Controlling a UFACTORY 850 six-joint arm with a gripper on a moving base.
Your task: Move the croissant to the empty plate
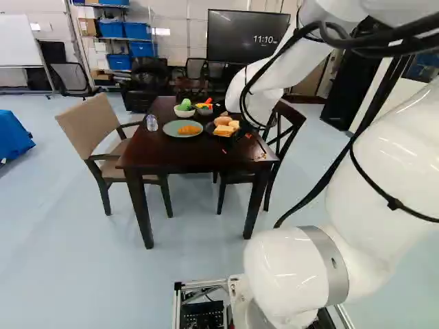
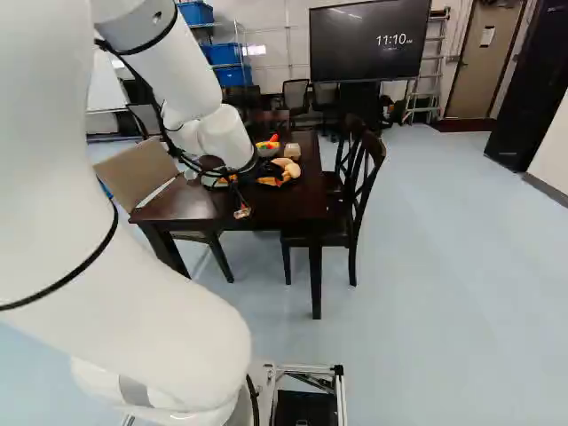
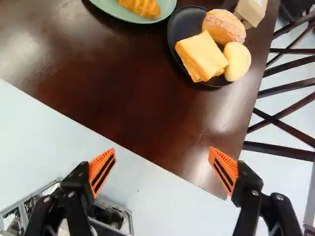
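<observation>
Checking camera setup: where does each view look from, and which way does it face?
Left base view: on the base, behind the arm and left, facing ahead, slightly down at the table; arm at right, lowest joint at foot.
Right base view: behind and right, also ahead and slightly down; arm at left, hiding part of the table.
Wrist view: looks along the claw over the table edge; both fingers show, apart.
Shared: wall screen in both base views; croissant on green plate in left base and wrist.
</observation>
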